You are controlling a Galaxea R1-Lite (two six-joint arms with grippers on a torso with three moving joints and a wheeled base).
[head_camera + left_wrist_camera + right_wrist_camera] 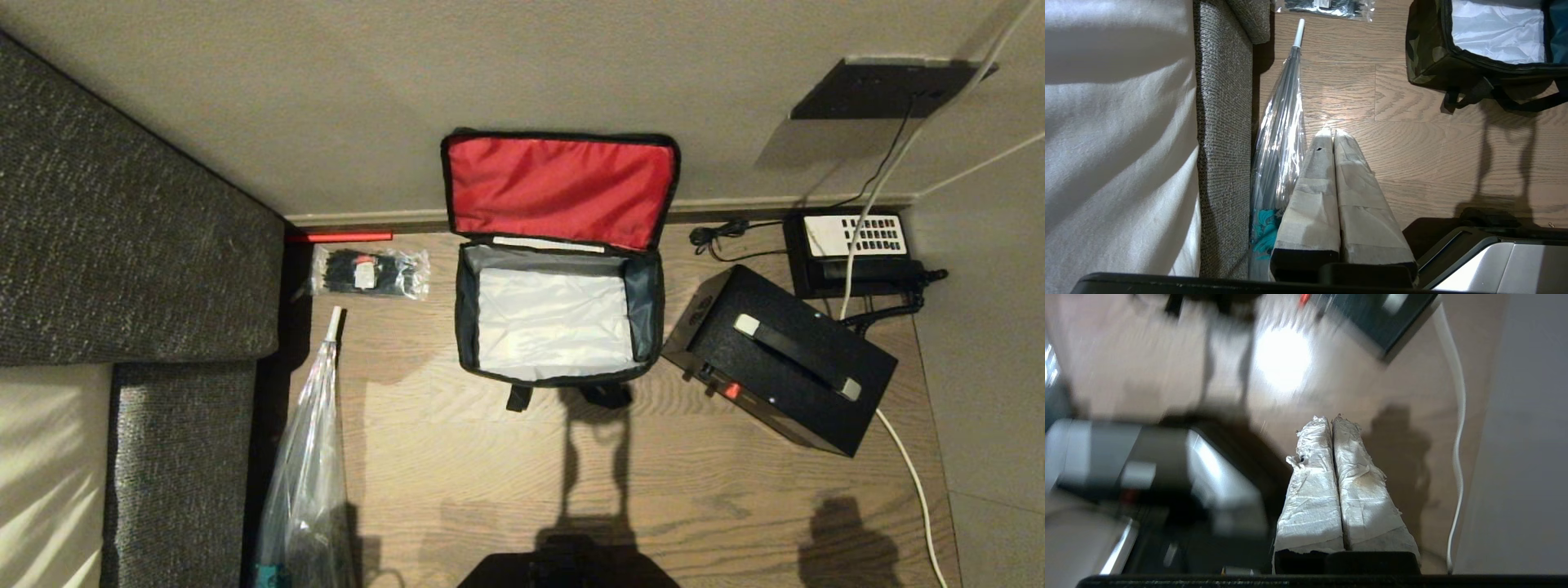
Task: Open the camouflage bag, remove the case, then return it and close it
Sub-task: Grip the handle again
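Camouflage bag (560, 269) sits open before you, case (780, 359) beside it; no writing reads. Left tool (1333, 132) and right tool (1331, 419) closed, empty.

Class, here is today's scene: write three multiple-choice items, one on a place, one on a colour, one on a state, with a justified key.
1. Where is the case?
A. inside the bag
B. on the floor beside the bag, on the robot's right
C. on the sofa

2. What colour is the lid lining of the camouflage bag?
A. red
B. blue
C. yellow

3. How is the bag?
A. zipped shut
B. open and empty
C. open with the case inside

Key: 1 B, the case lies on the wooden floor beside the bag; 2 A, the raised lid shows red; 3 B, only pale lining shows inside.
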